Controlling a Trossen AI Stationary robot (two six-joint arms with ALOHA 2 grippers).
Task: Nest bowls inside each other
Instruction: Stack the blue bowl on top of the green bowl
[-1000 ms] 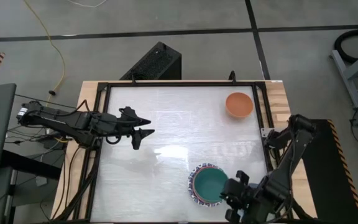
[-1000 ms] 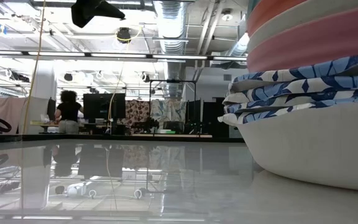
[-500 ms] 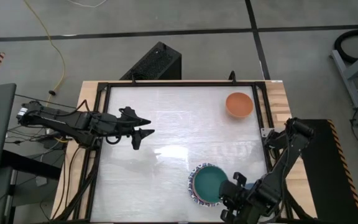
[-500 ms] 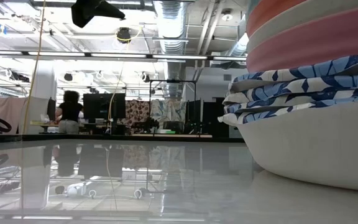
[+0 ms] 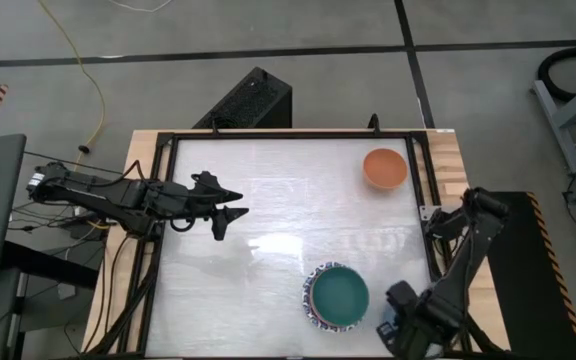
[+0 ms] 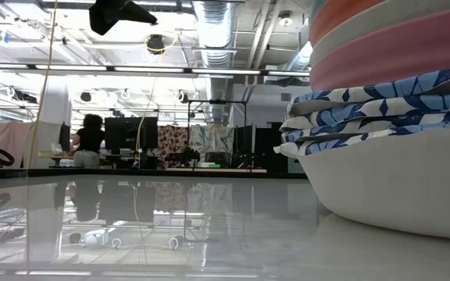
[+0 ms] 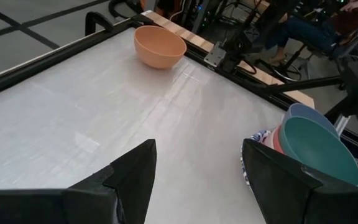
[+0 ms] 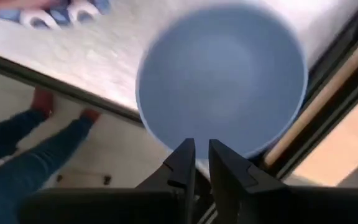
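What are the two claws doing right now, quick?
Left gripper: open, empty, above the table's left side.
Right gripper: shut on the blue bowl, pinching its rim at the table's near right corner.

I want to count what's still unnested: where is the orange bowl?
In the high view the orange bowl sits alone at the table's far right corner, well apart from the nested stack near the front edge.

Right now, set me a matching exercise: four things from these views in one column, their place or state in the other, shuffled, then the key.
1. orange bowl
2. teal bowl
3. blue bowl
4. left claw

a. open, above the table's left part
b. alone near the far right corner
c. gripped at its rim by the right claw
d. topmost in the stack

Pairs: 1-b, 2-d, 3-c, 4-a
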